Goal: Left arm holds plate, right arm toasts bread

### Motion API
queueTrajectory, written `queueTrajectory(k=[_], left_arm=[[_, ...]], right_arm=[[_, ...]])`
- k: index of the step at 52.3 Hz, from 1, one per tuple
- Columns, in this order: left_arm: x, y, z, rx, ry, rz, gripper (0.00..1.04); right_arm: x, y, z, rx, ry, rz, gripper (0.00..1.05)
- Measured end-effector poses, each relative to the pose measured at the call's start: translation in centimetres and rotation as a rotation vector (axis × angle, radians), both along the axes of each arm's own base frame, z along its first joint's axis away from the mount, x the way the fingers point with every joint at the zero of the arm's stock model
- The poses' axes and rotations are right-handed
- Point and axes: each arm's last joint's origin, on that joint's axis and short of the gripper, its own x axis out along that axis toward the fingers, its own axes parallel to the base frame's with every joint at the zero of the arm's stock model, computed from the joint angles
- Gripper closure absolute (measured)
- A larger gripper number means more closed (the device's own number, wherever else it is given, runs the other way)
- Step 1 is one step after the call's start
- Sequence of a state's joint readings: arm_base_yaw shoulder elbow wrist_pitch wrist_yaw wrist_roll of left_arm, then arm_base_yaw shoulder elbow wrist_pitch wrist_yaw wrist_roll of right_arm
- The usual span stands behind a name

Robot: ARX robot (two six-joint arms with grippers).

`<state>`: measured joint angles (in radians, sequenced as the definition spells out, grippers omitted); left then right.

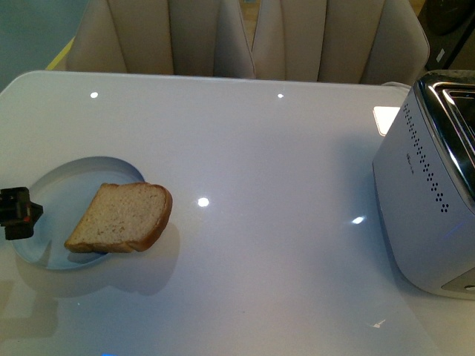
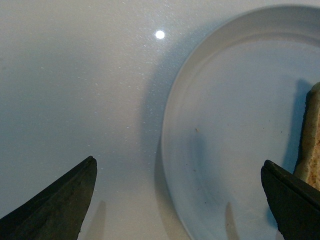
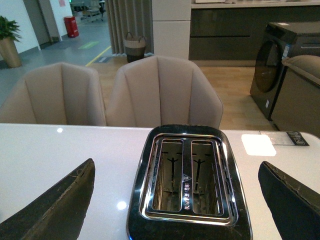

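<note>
A pale blue-grey plate (image 1: 63, 189) lies on the white table at the left. A slice of brown bread (image 1: 122, 217) rests on it, overhanging the plate's right rim. My left gripper (image 1: 18, 213) is open at the plate's left edge, just above it. In the left wrist view the gripper (image 2: 180, 200) straddles the plate's rim (image 2: 172, 150), and the bread (image 2: 311, 145) shows at the edge. My right gripper (image 3: 177, 200) is open and empty above the toaster (image 3: 187, 182), whose two slots are empty. The right gripper does not show in the front view.
The white and chrome toaster (image 1: 430, 193) stands at the table's right edge. A white card (image 1: 386, 119) lies behind it. Beige chairs (image 1: 252, 37) stand along the table's far side.
</note>
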<state>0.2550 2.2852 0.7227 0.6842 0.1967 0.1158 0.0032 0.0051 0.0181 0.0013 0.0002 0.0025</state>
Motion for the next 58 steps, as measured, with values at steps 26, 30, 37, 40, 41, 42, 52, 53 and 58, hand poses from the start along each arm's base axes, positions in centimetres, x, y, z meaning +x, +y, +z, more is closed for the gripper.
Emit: queueTrajectory(k=[26,30,37,40,41,42,52,53,58], left_arm=[[1.5,-1.0,-2.9,0.011,0.072,-0.016,0.24],[1.5,-1.1,-2.9,0.005,0.076,-0.012,0.36],[1.5,-1.1,-2.9,-0.019,0.087,0.004,0.61],[1.5,-1.0,-2.9,-0.034,0.092,0.019,0.71],[1.5,-1.0,-2.9,-0.038,0.093,0.022,0.73],[1.5,-0.9,-2.9,-0.044,0.095,0.027,0.76],[1.4,0.0,-2.4,-0.149,0.095,0.099,1.01],[1.3,0.2,-2.4,-0.161,0.097,0.110,1.01],[1.1,0.6,-2.3,-0.194,0.097,0.133,1.01]], right_arm=[[0.0,0.0,0.0,0.000,0.000,0.000,0.09],[0.0,0.0,0.0,0.000,0.000,0.000,0.09],[0.0,0.0,0.0,0.000,0.000,0.000,0.09],[0.0,0.0,0.0,0.000,0.000,0.000,0.09],[0.0,0.0,0.0,0.000,0.000,0.000,0.09],[0.0,0.0,0.0,0.000,0.000,0.000,0.09],[0.0,0.0,0.0,0.000,0.000,0.000,0.09],[0.0,0.0,0.0,0.000,0.000,0.000,0.09],[0.0,0.0,0.0,0.000,0.000,0.000,0.09]])
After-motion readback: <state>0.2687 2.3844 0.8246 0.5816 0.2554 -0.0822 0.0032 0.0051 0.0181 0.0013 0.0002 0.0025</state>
